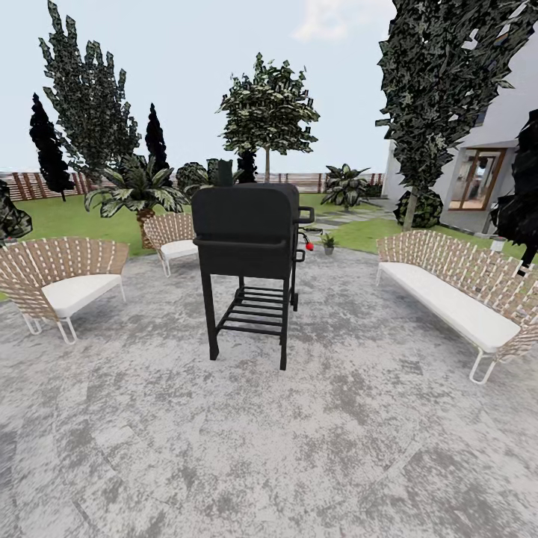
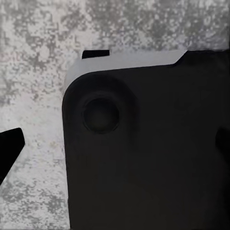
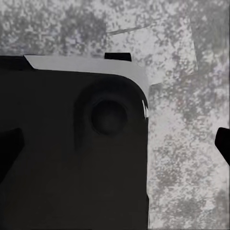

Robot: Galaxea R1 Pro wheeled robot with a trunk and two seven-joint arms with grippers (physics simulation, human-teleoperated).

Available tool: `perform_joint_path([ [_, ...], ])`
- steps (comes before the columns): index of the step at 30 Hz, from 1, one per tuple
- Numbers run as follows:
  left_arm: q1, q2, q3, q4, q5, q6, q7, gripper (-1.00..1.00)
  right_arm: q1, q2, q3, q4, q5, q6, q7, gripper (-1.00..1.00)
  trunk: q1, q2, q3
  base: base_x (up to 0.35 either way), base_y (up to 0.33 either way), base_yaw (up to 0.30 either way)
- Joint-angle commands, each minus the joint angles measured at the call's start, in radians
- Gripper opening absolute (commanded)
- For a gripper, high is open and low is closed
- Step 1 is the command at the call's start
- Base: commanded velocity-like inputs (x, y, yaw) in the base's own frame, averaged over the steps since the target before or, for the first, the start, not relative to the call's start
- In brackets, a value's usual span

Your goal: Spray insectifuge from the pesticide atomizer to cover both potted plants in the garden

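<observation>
At the far left of the head view a brown slatted fence (image 1: 30, 184) closes the lawn (image 1: 75, 217), and in front of it an armchair (image 1: 60, 276) with a white cushion stands at the left edge of the grey stone patio (image 1: 269, 448). A second chair (image 1: 173, 237) stands further back, just before a palm-like plant (image 1: 138, 190). In the middle stands a black grill (image 1: 250, 239) on four legs, its narrow end to the camera. Between the grill and the armchair there is a wide free gap of stone, and the whole near part of the patio is bare. Just right of the grill there is a small red thing (image 1: 308, 246); I cannot tell what it is. Beside it stands one potted plant (image 1: 327, 241), at the far edge of the patio where the stone meets the grass. It is upright, its long axis vertical, and its leaves point up and outward. It is small at this distance, and the pot is hard to make out. The way to it passes between the grill and the long sofa (image 1: 456, 291) at the right, and this passage is open. Behind the sofa rise a dark tree (image 1: 441, 82) and the white house (image 1: 486, 172). In the left wrist view the left end effector (image 2: 116, 146) is spread wide and holds nothing, above the robot's black body (image 2: 143, 167) and the stone. The right end effector (image 3: 116, 146) is wide and free in the same way.
</observation>
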State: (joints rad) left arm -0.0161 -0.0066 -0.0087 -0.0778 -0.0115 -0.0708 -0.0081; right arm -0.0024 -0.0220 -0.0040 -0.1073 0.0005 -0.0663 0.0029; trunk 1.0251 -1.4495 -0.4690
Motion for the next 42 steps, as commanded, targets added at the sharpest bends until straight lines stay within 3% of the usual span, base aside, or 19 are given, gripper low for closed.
perform_joint_path([
  [1,-0.006,0.002,-0.001,-0.005,-0.002,-0.009,-0.001,1.0,-0.001,-0.006,-0.001,-0.006,0.0,-0.009,0.0,1.0,0.0,0.0,-0.001,0.0,0.0,0.0],
  [4,-0.024,0.016,-0.002,-0.022,-0.004,-0.026,-0.002,1.0,-0.008,-0.021,-0.002,-0.023,0.0,-0.025,0.0,1.0,0.0,0.0,-0.001,0.0,0.0,0.0],
  [5,-0.079,0.018,-0.002,-0.217,-0.004,-0.095,-0.002,1.0,-0.009,-0.022,-0.003,-0.296,0.0,-0.214,0.0,1.0,0.0,0.0,-0.001,0.0,0.0,0.0],
  [10,-0.154,0.028,-0.002,-0.218,-0.015,-0.108,-0.002,1.0,-0.034,-0.024,0.0,-0.385,0.001,-0.243,0.002,1.0,0.0,0.0,-0.001,0.0,0.0,0.0],
  [15,-0.174,0.027,-0.003,-0.217,-0.017,-0.124,-0.001,1.0,-0.039,-0.023,0.001,-0.414,0.001,-0.246,0.003,1.0,0.0,0.0,-0.001,0.0,0.0,-0.003],
  [21,-0.166,0.031,-0.003,-0.202,-0.018,-0.204,-0.001,1.0,-0.04,-0.024,0.0,-0.418,0.002,-0.246,0.003,1.0,0.0,0.0,0.0,0.0,0.0,-0.195],
  [33,-0.166,0.036,0.005,-0.2,-0.015,-0.213,-0.001,1.0,-0.041,-0.024,-0.002,-0.415,0.001,-0.247,0.002,1.0,0.0,0.0,-0.002,0.0,0.0,-0.172],
  [42,-0.166,0.036,0.006,-0.2,-0.015,-0.214,0.0,1.0,-0.041,-0.024,-0.002,-0.411,0.003,-0.254,0.002,1.0,0.034,-0.063,-0.037,0.0,0.0,-0.187],
])
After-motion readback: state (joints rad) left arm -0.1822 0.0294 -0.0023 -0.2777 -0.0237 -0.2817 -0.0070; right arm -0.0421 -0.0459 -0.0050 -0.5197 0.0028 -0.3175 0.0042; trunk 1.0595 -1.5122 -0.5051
